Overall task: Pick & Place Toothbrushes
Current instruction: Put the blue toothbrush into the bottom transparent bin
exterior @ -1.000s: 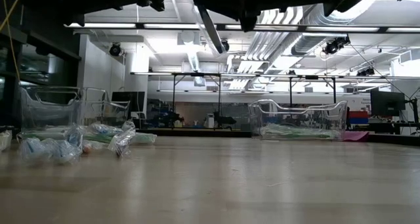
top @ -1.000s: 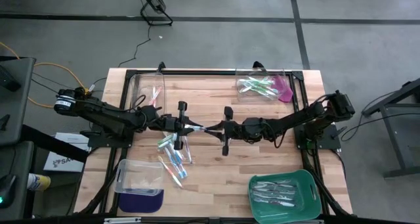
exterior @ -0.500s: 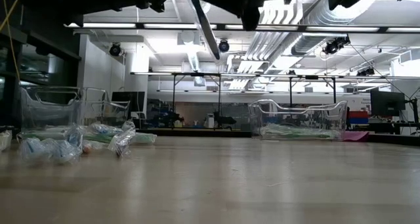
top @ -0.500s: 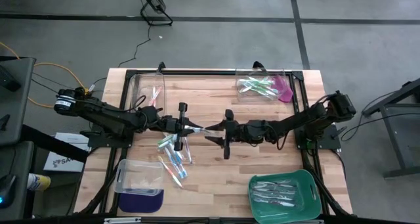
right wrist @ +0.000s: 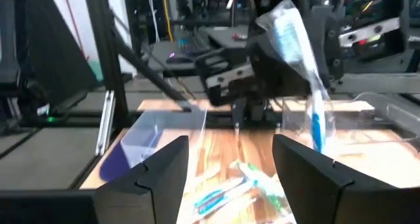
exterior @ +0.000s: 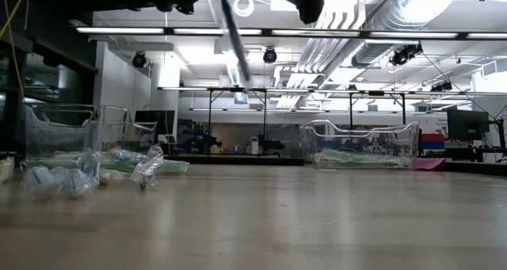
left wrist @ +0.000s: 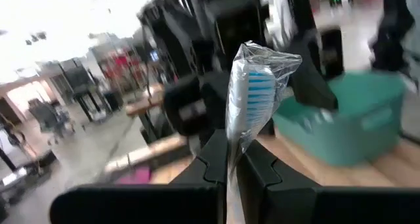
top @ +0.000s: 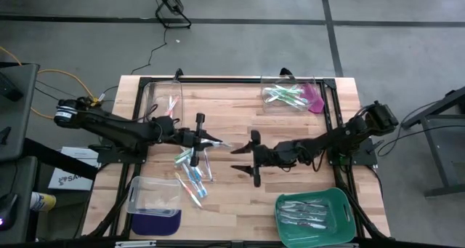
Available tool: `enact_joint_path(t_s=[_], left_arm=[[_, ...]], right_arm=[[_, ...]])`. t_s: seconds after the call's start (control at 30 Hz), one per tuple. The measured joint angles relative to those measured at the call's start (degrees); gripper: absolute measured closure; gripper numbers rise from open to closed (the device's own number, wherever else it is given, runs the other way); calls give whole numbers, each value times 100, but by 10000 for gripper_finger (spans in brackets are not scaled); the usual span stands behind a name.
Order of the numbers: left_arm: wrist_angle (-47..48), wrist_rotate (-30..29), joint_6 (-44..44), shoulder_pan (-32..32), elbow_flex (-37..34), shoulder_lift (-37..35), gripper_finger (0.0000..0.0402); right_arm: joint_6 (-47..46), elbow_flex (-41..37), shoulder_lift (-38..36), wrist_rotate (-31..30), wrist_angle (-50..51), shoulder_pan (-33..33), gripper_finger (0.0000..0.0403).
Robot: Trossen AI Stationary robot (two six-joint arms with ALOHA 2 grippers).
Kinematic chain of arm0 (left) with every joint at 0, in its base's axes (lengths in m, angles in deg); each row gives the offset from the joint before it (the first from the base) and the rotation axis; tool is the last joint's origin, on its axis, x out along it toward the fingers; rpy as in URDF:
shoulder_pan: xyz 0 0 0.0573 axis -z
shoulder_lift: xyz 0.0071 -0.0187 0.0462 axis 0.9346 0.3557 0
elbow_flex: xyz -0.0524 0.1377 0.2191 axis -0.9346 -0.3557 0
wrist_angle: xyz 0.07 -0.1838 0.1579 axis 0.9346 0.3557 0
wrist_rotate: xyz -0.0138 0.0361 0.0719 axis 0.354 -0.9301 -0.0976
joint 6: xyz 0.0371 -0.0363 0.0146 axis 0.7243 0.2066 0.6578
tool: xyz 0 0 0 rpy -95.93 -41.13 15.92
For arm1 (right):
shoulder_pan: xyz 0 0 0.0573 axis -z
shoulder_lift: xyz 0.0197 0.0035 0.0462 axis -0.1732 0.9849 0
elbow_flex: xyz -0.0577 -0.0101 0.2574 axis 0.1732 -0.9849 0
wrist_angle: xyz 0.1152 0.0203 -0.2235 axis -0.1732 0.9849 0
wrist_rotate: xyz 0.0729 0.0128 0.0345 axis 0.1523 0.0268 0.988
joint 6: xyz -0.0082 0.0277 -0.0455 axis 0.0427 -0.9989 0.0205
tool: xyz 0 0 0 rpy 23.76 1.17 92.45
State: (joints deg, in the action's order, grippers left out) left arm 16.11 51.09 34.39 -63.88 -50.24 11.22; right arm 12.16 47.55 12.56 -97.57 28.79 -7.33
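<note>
Blue-bristled toothbrush [left wrist: 251,92], sealed in a clear wrapper, stands pinched in the shut left claw [top: 206,140] above the worktop [top: 240,197]. Right claw [top: 247,159] — a second ago closed on the brush's far end — has let go and backed off, its fingers [right wrist: 308,175] now wide and empty.

The right hand [top: 243,159] has let go of the blue-bristled, clear-wrapped toothbrush [top: 216,142], spread its fingers wide and drawn back toward its own side, leaving the left hand [top: 205,139] holding it alone.
</note>
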Motion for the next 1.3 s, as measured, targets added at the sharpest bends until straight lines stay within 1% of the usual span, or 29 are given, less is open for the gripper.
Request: enact_joint_path(t_s=[0.17, 0.2, 0.3, 0.37, 0.5, 0.57, 0.7, 0.9, 1.03, 1.23, 1.3], left_arm=[[1607, -21, 235, 162, 243, -729, 396], [1806, -35, 293, 243, 295, -810, 396], [2191, -257, 453, 569, 315, -1064, 396], [2209, -372, 559, 797, 338, -1190, 396], [2724, -622, 645, 1190, 339, -1579, 396], [3134, -793, 730, 1375, 325, -1810, 396], [3686, -1230, 750, 1768, 327, -2121, 396], [4107, -1714, 747, 2304, 330, -2342, 396], [4269, -1978, 747, 2648, 408, -2375, 396], [4907, -2611, 710, 3297, 720, -2149, 396], [5154, -2782, 552, 3499, 813, -2047, 396]], right_arm=[[75, -1, 0, -412, 152, -92, 196], [114, 0, 0, -483, 199, -110, 197], [136, -1, 0, -656, 260, -163, 198], [136, 0, -3, -724, 325, -199, 198], [136, 0, -24, -760, 465, -231, 198], [133, -2, -87, -766, 560, -260, 198], [85, -2, -279, -846, 867, -270, 198], [-313, -2, -750, -891, 1679, -331, 198], [-489, 0, -878, -875, 1964, -351, 198], [-508, 0, -885, -891, 2211, -372, 198], [-541, 0, -885, -891, 2215, -372, 198]])
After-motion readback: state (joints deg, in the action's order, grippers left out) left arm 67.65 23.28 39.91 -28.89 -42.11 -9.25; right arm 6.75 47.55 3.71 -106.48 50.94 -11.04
